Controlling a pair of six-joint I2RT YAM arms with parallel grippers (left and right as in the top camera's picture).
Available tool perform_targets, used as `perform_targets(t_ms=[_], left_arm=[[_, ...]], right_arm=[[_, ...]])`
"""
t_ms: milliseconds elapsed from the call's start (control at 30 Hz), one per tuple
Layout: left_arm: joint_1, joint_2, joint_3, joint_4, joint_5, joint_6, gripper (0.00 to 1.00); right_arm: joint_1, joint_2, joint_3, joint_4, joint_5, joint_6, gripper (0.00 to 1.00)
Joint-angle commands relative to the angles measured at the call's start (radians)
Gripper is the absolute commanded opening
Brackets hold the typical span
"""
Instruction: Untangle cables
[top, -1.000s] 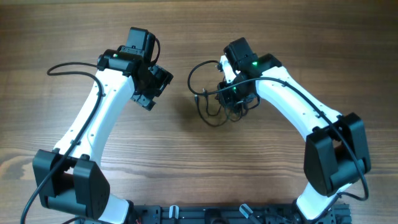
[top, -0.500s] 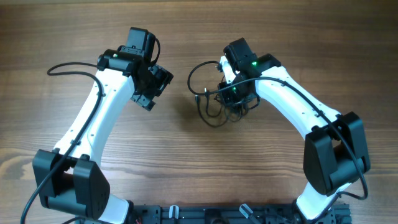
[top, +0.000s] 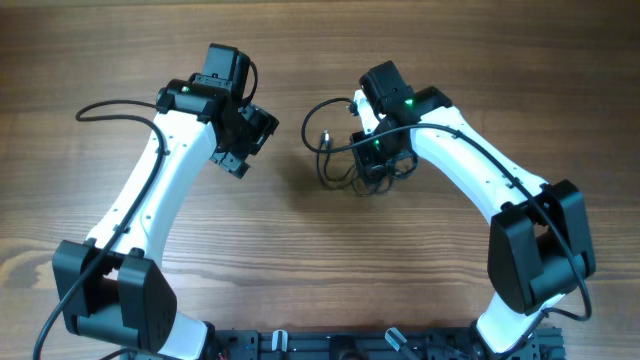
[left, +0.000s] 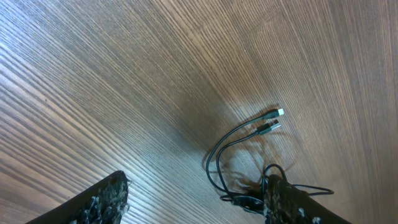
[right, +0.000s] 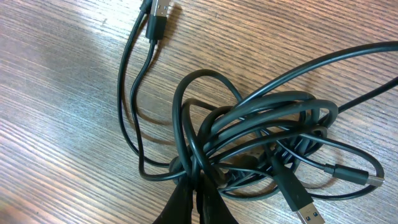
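**A:** So, where do the cables (right: 258, 118) lie?

**B:** They are bunched in a knot directly under the right gripper (right: 194, 190). Its jaws are pinched together on a few strands at the knot's near edge.

**A:** And the left gripper (top: 243, 143)?

**B:** It is left of the knot and well apart from it, with jaws spread and nothing between them.

**A:** What does the next pull turn on?

**B:** Probably the two free tails. They run side by side out of the knot's left side, with the plugs (left: 273, 118) at their tips. Their long axis points roughly toward the far side of the table. The right gripper is the nearer one to those ends. The left gripper could draw them away while the right gripper anchors the knot.
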Motion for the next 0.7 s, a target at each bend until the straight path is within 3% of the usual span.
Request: perform_targets(t_ms=[0,67,133,167,300,400,667], left_arm=[[0.002,-0.011,0.011,-0.003,-0.025,0.008,0.73],[0.002,-0.011,0.011,-0.003,-0.025,0.008,0.73],[0.002,-0.011,0.011,-0.003,-0.025,0.008,0.74],[0.002,-0.011,0.011,-0.003,-0.025,0.008,0.73],[0.002,-0.011,0.011,-0.003,-0.025,0.008,0.73],[0.002,-0.011,0.011,-0.003,-0.026,0.008,0.74],[0.002,-0.011,0.011,-0.003,-0.026,0.008,0.74]], right_arm=[[0.000,0.017,-0.005,0.002,-0.008,0.000,0.13],[0.001,0.017,-0.005,0.003,-0.008,0.000,0.30],[0.000,0.017,-0.005,0.008,-0.008,0.000,0.63],[0.000,0.017,-0.005,0.010,-0.008,0.000,0.71],[0.001,0.017,-0.005,0.021,-0.005,0.000,0.70],[0.001,0.017,-0.005,0.023,-0.005,0.000,0.60],[0.001,0.017,-0.068,0.081,-0.045,0.002,0.52]])
